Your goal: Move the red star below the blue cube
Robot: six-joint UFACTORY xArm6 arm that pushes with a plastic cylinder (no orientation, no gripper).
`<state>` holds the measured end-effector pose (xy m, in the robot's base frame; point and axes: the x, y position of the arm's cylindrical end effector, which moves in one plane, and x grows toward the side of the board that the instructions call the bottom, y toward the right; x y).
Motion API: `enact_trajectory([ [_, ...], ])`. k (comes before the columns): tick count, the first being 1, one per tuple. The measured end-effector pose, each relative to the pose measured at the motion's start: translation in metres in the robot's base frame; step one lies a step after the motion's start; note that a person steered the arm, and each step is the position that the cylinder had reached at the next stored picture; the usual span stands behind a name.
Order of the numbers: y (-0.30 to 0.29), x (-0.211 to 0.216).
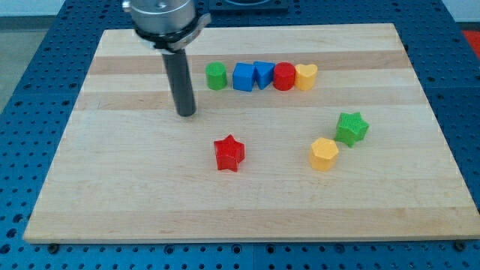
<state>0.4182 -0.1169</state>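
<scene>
I have no hand to open or clench, only a dark rod, and my tip (187, 114) rests on the wooden surface (112, 195) with nothing touching it, a little below and left of the row of blocks and up-left of the red star (229, 153). The red star sits apart from everything, near the middle of the surface, nearer to the view's bottom than the row. The blue cube (244, 76) stands in that far row, with a green cylinder (217, 76) just to its left and a second blue block (263, 73), its shape hard to make out, touching it on the right; a red cylinder (284, 76) and a yellow heart (306, 76) follow. The star is already lower than the cube and only slightly left of it, so I judge it needs a short shove to the right and a little toward the row. It looks like a small, stiff, light plastic piece that should slide easily on smooth wood, but its points make it prone to spin if I press off-centre. I cannot grip it, so I would set my tip against a notch between two arms on its left side, pushing through its middle. The yellow block (324, 154) and green star (352, 127) lie well to the right, out of the way.
</scene>
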Motion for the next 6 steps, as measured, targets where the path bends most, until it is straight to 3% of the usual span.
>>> enact_trajectory([
  [1,-0.035,0.051],
  [2,-0.015,0.125],
  [3,0.041,0.144],
  [5,0.104,0.063],
  [6,0.108,0.076],
])
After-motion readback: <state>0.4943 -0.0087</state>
